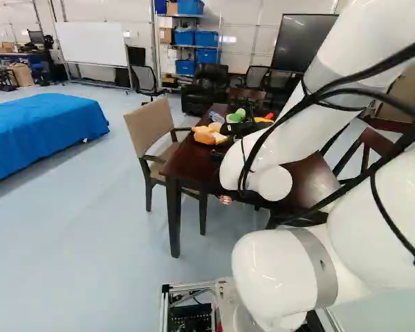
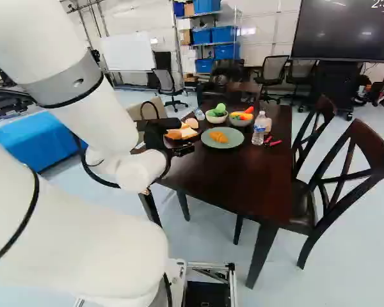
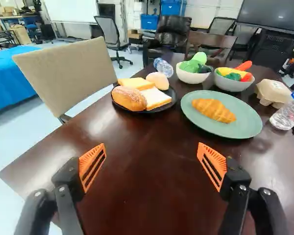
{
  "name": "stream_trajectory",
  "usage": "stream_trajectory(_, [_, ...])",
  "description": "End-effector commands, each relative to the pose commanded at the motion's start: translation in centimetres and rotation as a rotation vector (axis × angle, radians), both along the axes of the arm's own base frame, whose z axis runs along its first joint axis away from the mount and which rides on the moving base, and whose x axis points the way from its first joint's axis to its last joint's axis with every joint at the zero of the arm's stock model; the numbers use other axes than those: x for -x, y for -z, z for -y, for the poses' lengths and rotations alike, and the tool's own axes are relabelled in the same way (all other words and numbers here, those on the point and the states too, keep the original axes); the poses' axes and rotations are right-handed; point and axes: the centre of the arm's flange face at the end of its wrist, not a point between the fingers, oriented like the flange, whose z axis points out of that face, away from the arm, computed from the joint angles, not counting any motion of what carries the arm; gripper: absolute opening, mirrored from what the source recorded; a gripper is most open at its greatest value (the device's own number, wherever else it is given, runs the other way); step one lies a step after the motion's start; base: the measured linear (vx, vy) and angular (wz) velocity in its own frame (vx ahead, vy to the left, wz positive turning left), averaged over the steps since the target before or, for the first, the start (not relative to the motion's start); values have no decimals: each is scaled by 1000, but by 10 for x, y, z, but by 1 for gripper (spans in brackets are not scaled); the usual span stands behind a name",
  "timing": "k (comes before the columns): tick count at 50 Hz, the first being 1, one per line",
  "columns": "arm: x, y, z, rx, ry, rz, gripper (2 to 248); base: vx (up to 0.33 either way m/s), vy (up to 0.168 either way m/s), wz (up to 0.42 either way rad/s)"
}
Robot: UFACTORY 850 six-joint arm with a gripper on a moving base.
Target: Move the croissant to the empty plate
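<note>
My gripper (image 2: 184, 149) hangs over the near left part of the table in the right base view. In the wrist view the gripper (image 3: 152, 164) is open, its orange pads wide apart with nothing between them. Ahead of it lies the croissant (image 3: 214, 109) on a green plate (image 3: 245, 128); the same croissant (image 2: 218, 137) shows in the right base view. Beside the green plate, a black plate (image 3: 172, 97) holds a bread roll (image 3: 129, 98), bread slices (image 3: 156, 98) and an egg-like piece (image 3: 158, 80). No plate in view is empty.
Behind the plates stand two bowls (image 3: 190, 76) (image 3: 235, 84) of toy vegetables. A bottle (image 3: 288, 113) and an egg carton (image 3: 273, 93) are beside the green plate; another bottle (image 3: 163, 67) lies behind the black one. Chairs (image 3: 68, 73) (image 2: 345, 173) flank the dark table (image 2: 243, 185).
</note>
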Motion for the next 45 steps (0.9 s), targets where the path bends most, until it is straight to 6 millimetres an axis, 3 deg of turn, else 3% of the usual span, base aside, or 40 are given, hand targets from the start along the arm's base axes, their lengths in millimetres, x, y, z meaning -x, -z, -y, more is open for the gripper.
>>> stream_trajectory(45, [7, 4, -2, -35, 4, 25, 247, 0, 0, 0])
